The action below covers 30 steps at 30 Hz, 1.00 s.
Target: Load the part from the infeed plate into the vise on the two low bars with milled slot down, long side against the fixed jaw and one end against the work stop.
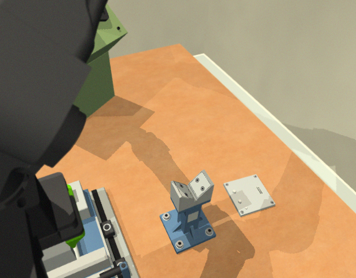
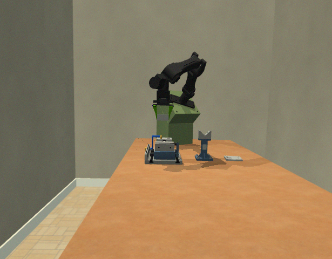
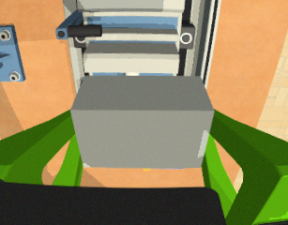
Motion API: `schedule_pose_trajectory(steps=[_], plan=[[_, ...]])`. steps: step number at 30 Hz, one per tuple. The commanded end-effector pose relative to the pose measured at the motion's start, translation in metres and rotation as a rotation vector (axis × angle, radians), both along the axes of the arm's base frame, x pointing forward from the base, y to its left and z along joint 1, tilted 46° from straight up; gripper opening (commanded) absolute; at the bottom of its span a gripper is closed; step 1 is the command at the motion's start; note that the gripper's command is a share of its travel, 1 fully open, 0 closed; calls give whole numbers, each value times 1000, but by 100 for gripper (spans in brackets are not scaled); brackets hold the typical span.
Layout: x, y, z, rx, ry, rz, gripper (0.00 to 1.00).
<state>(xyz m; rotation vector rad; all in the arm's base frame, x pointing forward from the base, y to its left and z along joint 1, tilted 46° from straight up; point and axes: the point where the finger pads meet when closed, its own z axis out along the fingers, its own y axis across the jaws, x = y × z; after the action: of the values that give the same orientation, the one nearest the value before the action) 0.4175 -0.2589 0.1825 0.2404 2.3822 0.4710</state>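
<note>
Right now the gripper (image 3: 143, 150) is clamped on the part (image 3: 143, 122), a plain grey block, w/ one green finger (image 3: 37, 146) on its left side and the other on its right. In the wrist view the part fills the mid frame, a flat grey face toward the camera; slot not visible from here, so can't tell which way it faces. Beyond the block, farther up the frame, sits the vise (image 3: 131, 22): pale grey jaw blocks w/ blue body showing between them, a black rail along the right w/ a ring-shaped fitting, and a short dark rod on a blue bracket, the work stop (image 3: 87, 30), at the left.

In the ext. view the arm (image 2: 177, 72) arches from its green pedestal (image 2: 185, 122) at the far end of the orange table (image 2: 204, 209), wrist pointing down, and the part (image 2: 162, 117) hangs well above the vise (image 2: 163, 151), not touching it. Vise stands open, nothing seen lying between its jaws.

Top view: the dark arm blocks most of the left side; a bit of green finger (image 1: 70, 191) shows over the vise (image 1: 94, 239). Right of the vise is the V-block (image 1: 191, 190) on its blue base, no part in the V. Just right of that the infeed plate (image 1: 249, 194) lies flat, w/ only small pegs on it.
</note>
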Motion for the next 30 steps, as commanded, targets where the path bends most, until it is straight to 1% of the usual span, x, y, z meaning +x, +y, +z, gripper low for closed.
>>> schedule_pose_trajectory(steps=[1,20,30], plan=[[-7,-16,13,-6,-26,-36,0],[-6,-16,13,-6,-26,-36,0],[-3,-19,11,-15,-36,-39,0]])
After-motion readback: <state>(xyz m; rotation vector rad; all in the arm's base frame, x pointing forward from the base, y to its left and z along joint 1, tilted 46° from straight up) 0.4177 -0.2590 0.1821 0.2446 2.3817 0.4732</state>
